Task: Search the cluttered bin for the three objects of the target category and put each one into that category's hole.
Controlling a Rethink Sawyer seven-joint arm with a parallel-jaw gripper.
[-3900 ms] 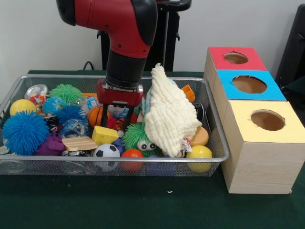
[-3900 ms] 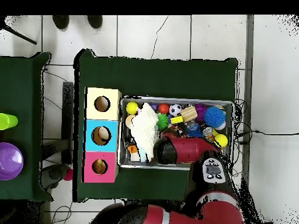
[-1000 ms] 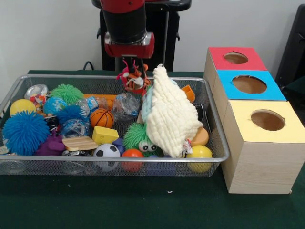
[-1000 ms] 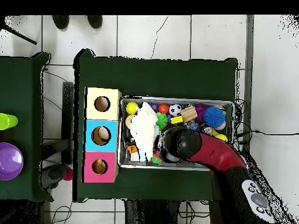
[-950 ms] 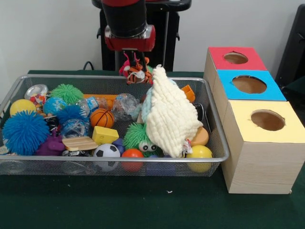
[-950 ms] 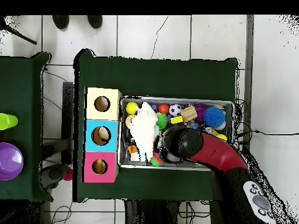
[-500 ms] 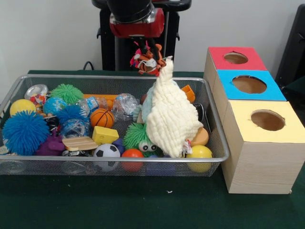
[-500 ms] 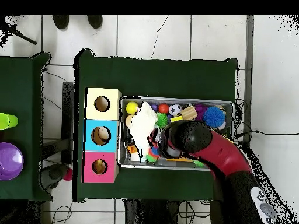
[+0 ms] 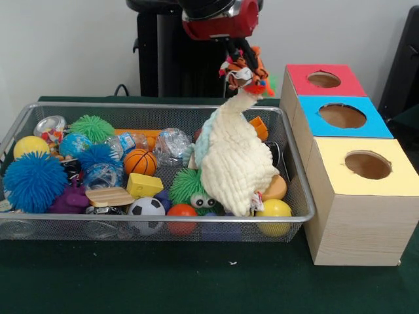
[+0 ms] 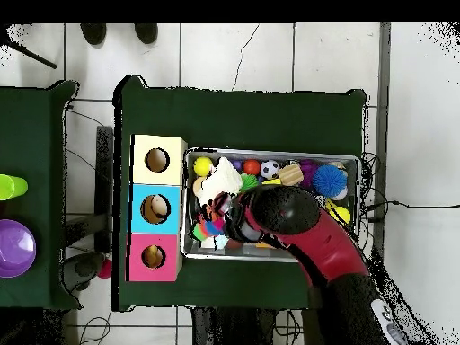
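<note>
front view: a small orange plush toy [image 9: 245, 70] is held clamped in the gripper [image 9: 237, 52], lifted above the wire bin [image 9: 298, 196], with the red-topped box's hole [image 9: 324, 80] off to its right. overhead view: toy [image 10: 212, 218] is seen near the bin's box-side edge, boxes [image 10: 157, 208] just beyond.

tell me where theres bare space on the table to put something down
Free: the green tabletop in front of the wire bin and wooden box. Crowded: the bin itself, packed with balls and a cream cloth.
</note>
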